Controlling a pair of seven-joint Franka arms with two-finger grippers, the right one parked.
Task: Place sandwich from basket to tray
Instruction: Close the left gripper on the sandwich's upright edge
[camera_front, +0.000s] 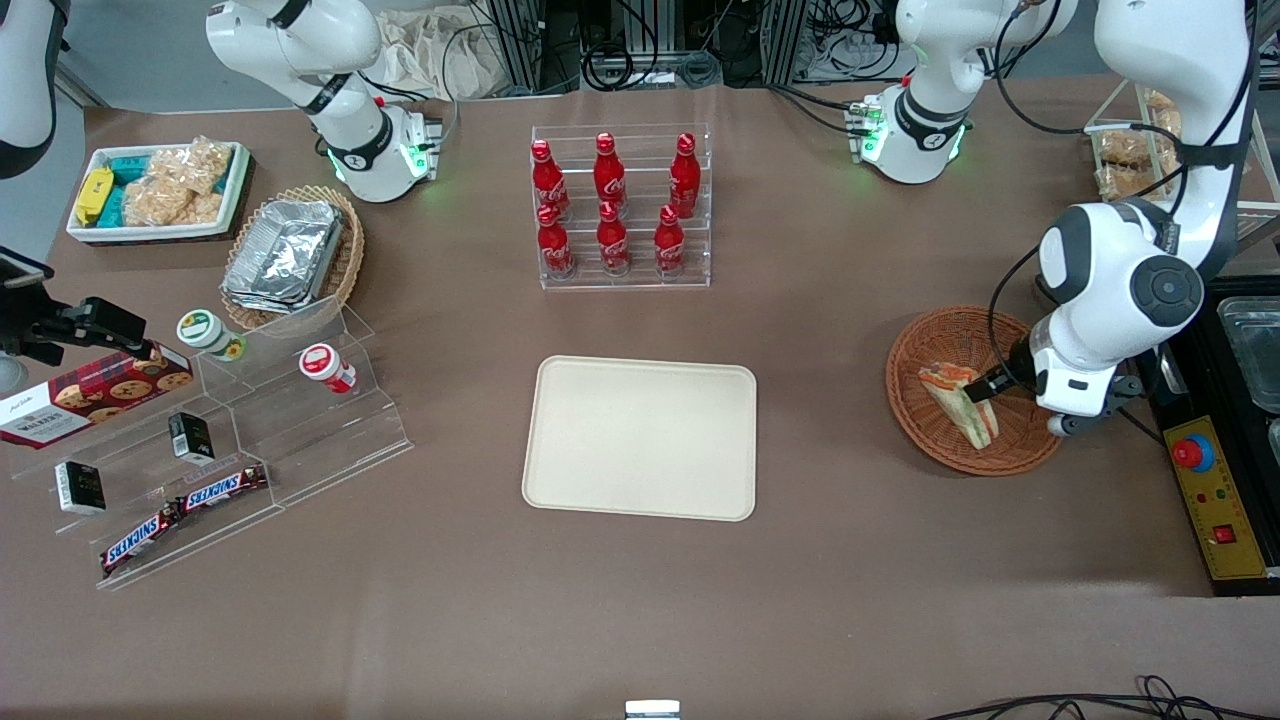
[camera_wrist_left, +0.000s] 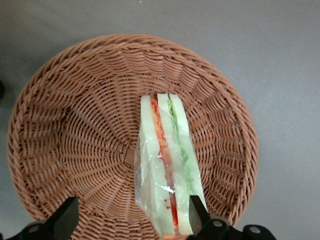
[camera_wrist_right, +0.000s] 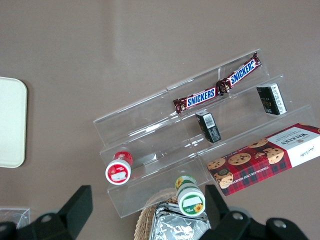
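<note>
Sandwich (camera_wrist_left: 168, 165) lies in the basket (camera_wrist_left: 75, 125); spread gripper (camera_wrist_left: 131, 215) is over it, contact with the nearer finger unclear; tray (camera_front: 640, 437) bare, nothing moved.

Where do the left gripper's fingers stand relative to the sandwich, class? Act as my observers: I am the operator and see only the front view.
Observer: In the left wrist view the gripper is open, with its fingers spread wide over the basket.
Operator: Is the sandwich between them?
Observer: One end of the sandwich lies between them. It looks right beside one finger and well apart from the other. I cannot tell whether it touches.
Operator: Which way does it lie?
Observer: Its layered edge faces the camera. Orange and green filling shows between slices of white bread, under clear wrap.
</note>
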